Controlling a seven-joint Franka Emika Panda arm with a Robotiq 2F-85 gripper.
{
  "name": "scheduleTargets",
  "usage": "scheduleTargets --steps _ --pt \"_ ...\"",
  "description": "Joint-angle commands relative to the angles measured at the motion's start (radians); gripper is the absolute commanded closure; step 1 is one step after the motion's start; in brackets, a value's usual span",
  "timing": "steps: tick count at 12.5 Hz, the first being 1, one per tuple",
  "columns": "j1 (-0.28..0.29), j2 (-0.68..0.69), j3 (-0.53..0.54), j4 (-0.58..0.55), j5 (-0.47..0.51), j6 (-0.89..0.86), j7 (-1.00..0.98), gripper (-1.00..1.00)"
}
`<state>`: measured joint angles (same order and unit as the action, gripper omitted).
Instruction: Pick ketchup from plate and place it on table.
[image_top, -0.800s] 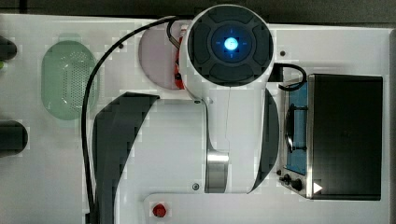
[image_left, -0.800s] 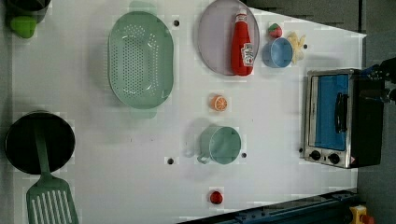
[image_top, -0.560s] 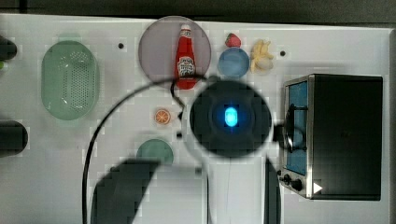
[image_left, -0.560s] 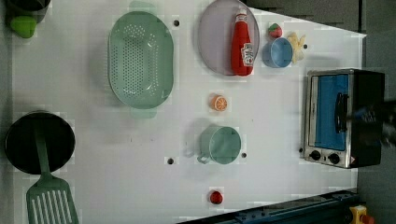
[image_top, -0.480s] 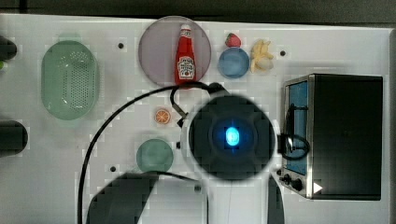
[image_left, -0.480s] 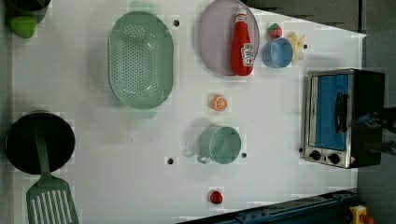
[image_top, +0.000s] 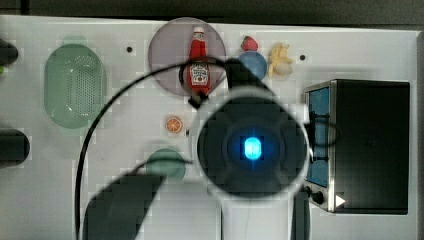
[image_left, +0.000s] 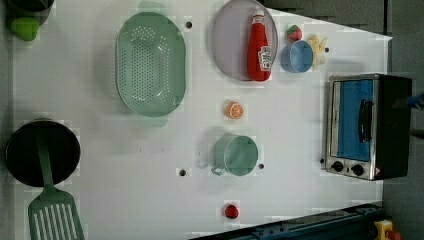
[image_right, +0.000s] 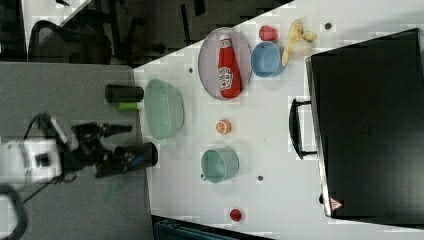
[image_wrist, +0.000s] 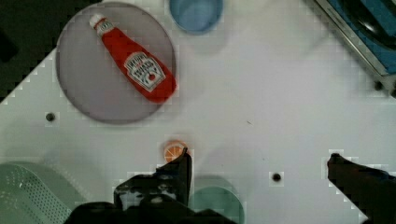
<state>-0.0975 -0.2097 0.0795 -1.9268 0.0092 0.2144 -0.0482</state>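
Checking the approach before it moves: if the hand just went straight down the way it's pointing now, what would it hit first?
Probably bare table: the open hand points down at white tabletop beside the green cup, short of the ketchup. Depth is unclear.

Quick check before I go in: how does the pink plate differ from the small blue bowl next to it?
The plate is flat and pale mauve-pink; the blue bowl is deeper, with raised walls. The plate is much wider than the bowl. The plate carries the ketchup lying on its side, while the bowl looks empty. Both are round and sit side by side on the white table.
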Motion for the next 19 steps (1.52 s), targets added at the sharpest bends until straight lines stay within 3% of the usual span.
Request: scheduleTargets --steps 1,6,11,15,19 --pt "-0.005 0.150 0.034 -0.030 0.003 0.061 0.046 -1.00" --pt "0.012 0.352 0.062 -0.028 0.003 0.298 0.017 -1.00" --pt "0.023 0.559 0.069 -0.003 0.002 0.492 -0.266 -1.00" --pt "0.025 0.712 0.069 0.102 0.001 0.535 -0.567 -1.00" --pt "0.034 0.844 0.069 0.235 -0.003 0.536 -0.696 -1.00"
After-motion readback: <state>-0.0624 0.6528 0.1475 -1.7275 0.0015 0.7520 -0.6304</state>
